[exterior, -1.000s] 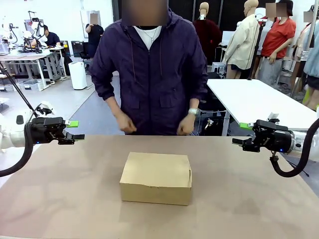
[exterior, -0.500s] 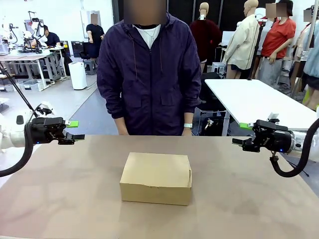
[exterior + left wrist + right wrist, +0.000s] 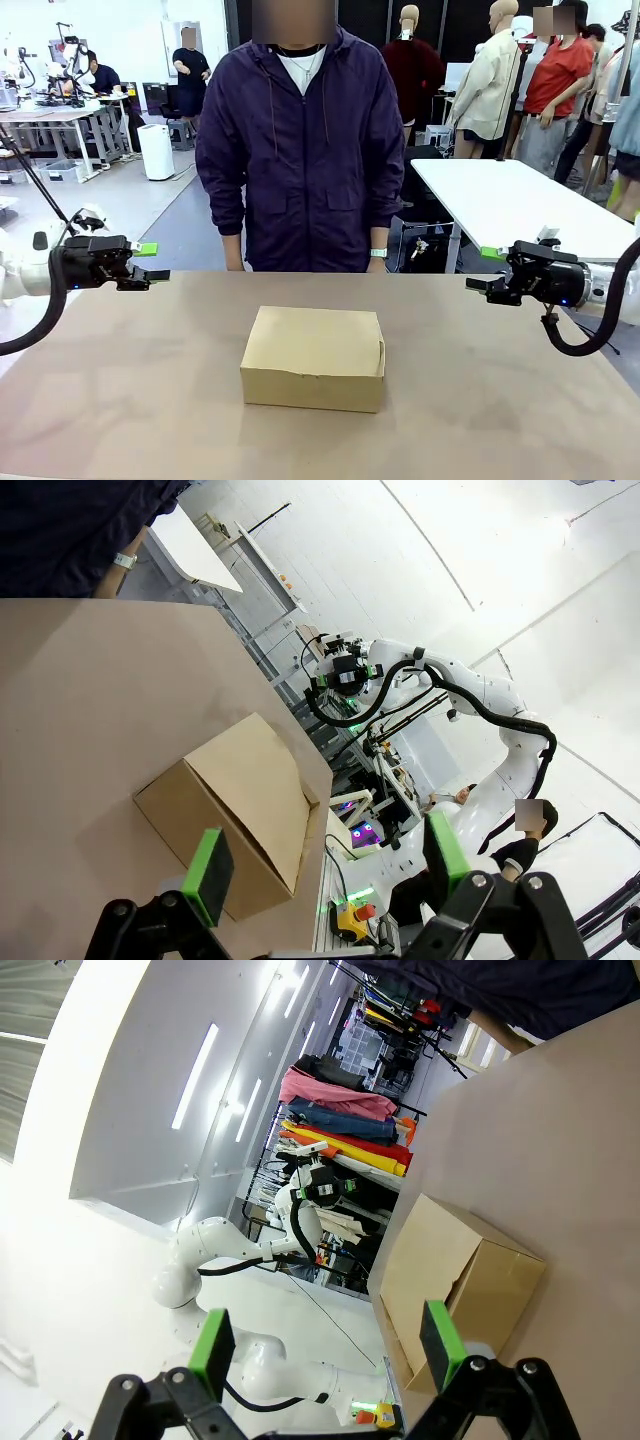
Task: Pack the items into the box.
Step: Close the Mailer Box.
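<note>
Both white arms reach in level from the table's left and right edges, held above the brown tabletop [image 3: 120, 400] and pointing toward the middle. The left gripper [image 3: 150, 262] has its green-padded fingers [image 3: 208, 876] spread wide with nothing between them; the right gripper [image 3: 484, 270] is likewise wide apart and holds nothing. The small plain brown cardboard box [image 3: 314, 357] sits on the table midway between them, well apart from both, its flap lid down. A person in a dark purple zipped jacket [image 3: 300, 150] stands at the far edge.
</note>
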Available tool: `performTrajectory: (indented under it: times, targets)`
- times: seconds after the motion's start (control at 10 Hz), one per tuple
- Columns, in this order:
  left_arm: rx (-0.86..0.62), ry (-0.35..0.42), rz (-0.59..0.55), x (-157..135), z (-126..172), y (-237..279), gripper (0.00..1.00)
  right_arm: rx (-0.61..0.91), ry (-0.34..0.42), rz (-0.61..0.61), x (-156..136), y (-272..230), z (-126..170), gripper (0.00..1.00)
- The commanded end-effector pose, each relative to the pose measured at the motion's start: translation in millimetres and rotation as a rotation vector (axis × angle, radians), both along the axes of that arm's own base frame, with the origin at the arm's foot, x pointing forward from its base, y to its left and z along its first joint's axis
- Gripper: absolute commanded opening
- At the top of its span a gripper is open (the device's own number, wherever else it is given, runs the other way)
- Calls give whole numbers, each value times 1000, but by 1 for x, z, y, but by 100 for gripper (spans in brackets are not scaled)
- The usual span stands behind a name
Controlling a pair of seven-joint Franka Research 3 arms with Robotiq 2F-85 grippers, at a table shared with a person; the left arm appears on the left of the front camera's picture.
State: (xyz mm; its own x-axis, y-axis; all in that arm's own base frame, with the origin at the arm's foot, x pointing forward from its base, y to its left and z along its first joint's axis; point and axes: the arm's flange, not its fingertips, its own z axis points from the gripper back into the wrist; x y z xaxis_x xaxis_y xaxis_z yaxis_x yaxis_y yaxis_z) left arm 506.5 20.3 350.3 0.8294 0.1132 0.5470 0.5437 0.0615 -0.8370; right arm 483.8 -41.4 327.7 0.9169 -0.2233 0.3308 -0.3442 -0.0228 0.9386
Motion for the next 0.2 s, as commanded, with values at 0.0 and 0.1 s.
performTrajectory:
  times: [0.0,0.1]
  targets:
    - [-14,-18,5,1,2,1,100,8,6,7,1,1,3,100]
    - [-14,-18,5,1,2,1,100,8,6,7,1,1,3,100]
